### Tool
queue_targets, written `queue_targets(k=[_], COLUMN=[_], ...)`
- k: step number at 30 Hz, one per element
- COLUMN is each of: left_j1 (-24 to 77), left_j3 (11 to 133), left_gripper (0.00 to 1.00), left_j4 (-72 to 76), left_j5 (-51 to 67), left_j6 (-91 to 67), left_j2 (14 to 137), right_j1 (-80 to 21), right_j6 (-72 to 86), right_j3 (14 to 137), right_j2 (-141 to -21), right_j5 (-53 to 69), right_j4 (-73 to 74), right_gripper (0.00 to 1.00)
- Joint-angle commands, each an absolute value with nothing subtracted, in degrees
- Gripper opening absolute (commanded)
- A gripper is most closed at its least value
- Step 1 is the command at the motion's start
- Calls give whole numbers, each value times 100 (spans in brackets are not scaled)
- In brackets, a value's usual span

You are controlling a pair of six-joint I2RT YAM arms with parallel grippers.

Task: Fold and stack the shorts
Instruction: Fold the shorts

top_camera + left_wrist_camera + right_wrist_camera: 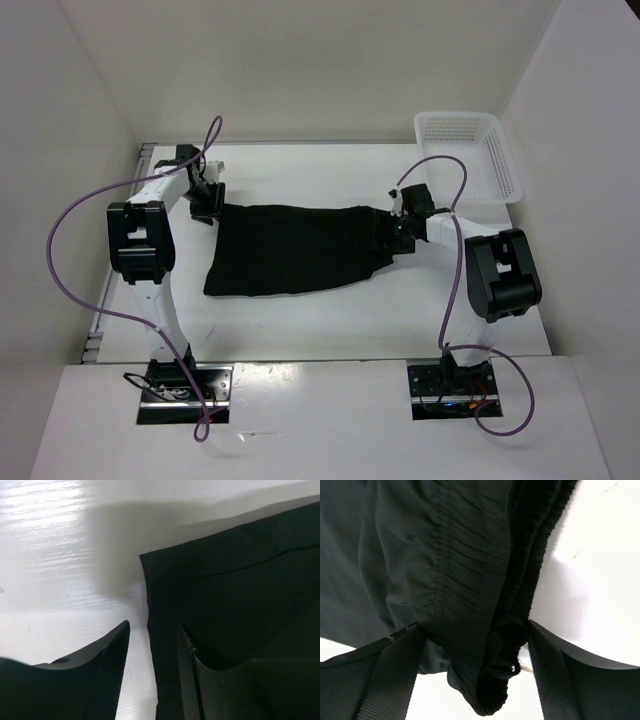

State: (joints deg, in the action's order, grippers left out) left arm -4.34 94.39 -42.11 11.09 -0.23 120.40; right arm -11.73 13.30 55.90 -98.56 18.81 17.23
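The task looks to be at an early stage. One pair of the shorts (pixel 290 250) lies on the counter (pixel 300 330) between the two arms, with its elastic waistband (pixel 520 580) toward the right arm and its broader hem end toward the left arm. From above the cloth reads as a flat, roughly four-sided patch with no compact folded bundle. No second garment is in sight, so nothing has been stacked. I judge that the shorts are already folded in half lengthwise, that the rest of the folding and the stacking are still to be done, and that the arms are only placed at the two ends of the cloth for a further fold. The left tool (pixel 154 625) is spread at the far left corner of the shorts. One finger is over bare counter and the other is over the fabric. The cloth's edge lies flat in the gap between them and is not clamped. The right tool (pixel 475 627) stands wide on either side of the bunched waistband, and gathered fabric fills most of the gap. At this close range I cannot tell whether the pads already pinch it or merely straddle it. The only container is the white mesh basket (pixel 505 170) at the far right corner of the counter, well apart from the shorts. Nothing shows inside it.
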Motion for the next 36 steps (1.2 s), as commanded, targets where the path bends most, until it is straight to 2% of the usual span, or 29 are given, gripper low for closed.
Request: queue_targets(k=[1,5,6,8,9,13,23,28,36], left_j1=[-466,-466,-466,-466,-466,-466,-413,-291,429], left_j3=[9396,9212,9211,9159,9158,9158,9211,9264,9606], left_gripper=[50,50,50,50,50,50,52,53,55], left_j4=[-4298,-4351,-4403,-4456,-4508,-4509,-4676,-4676,-4474], left_j5=[1081,1133,1186,1283,1353,1458,1748,2065,2749], left_j6=[0,0,0,0,0,0,0,0,0], left_j2=[11812,11812,11873,11935,11936,11988,11988,11988,12682], right_j1=[-1178,-1178,-1178,-1178,-1178,-1178,-1178,-1230,-1354], right_j6=[1669,1802,1802,1802,1802,1636,476,-386,-1309], right_j3=[5493,5493,5493,5440,5440,5440,6327,6785,7513], right_j2=[-10230,-10380,-10380,-10380,-10302,-10178,-9493,-9177,-9035], right_j5=[1723,1723,1723,1723,1723,1723,1222,792,-886], right_j4=[1433,1380,1380,1380,1380,1432,2135,2961,3690], right_gripper=[81,54,45,35,26,0,0,0,0])
